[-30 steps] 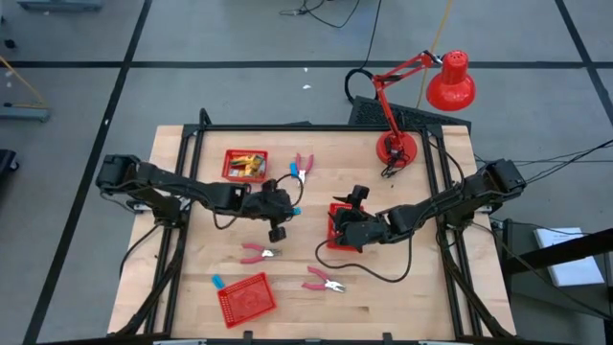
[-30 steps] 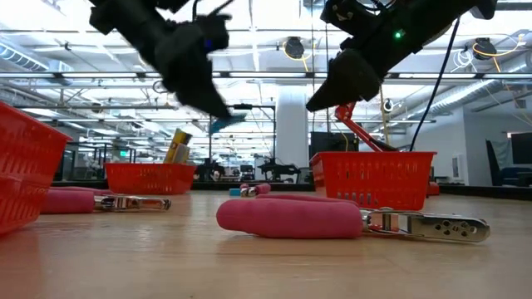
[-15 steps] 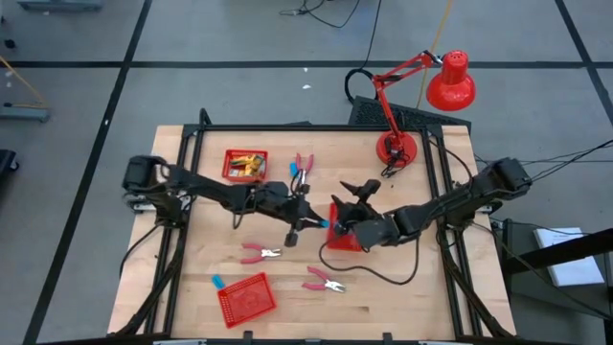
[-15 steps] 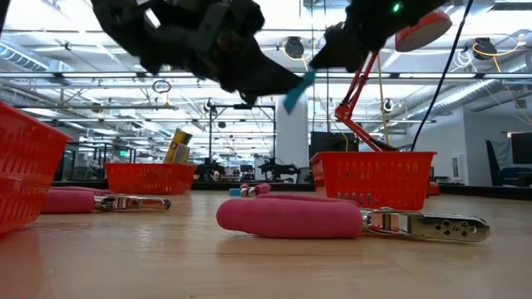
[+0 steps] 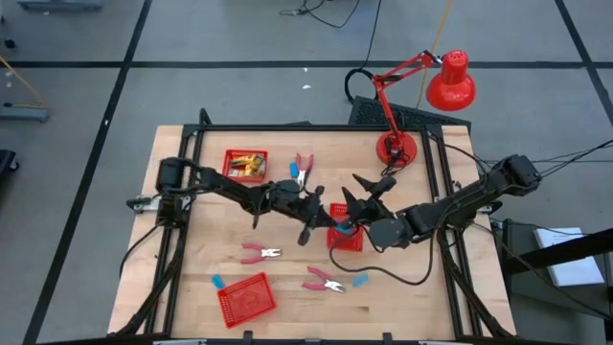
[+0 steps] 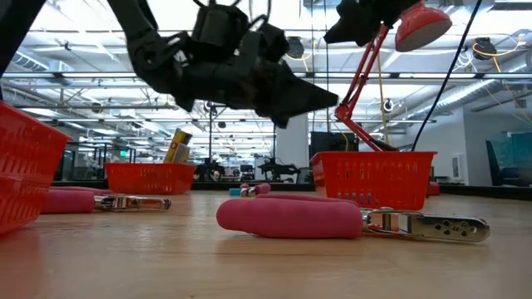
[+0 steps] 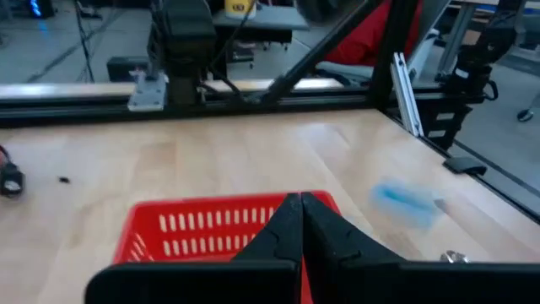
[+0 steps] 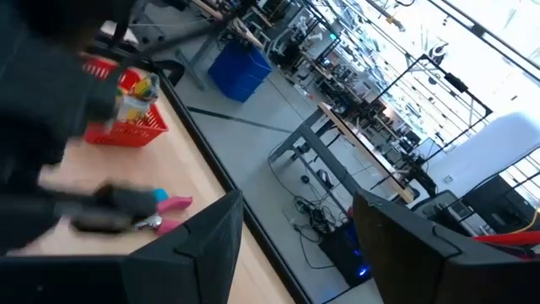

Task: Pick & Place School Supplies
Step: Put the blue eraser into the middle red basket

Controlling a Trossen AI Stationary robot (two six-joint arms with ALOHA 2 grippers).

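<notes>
Seemingly mid-handover above the middle basket [image 5: 347, 237]: left hand [image 5: 324, 223] is shut, with a blue block [image 5: 342, 230] off to its side; right hand [image 5: 362, 191] is partly open.

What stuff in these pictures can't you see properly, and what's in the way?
- Inside of the middle red basket: the low view shows only its mesh wall, and in the left wrist view the shut left gripper covers part of it.
- Light-blue block: blurred in the left wrist view, so its shape is unclear.
- Yellow pieces in the far basket: too small in the high view to count.
</notes>
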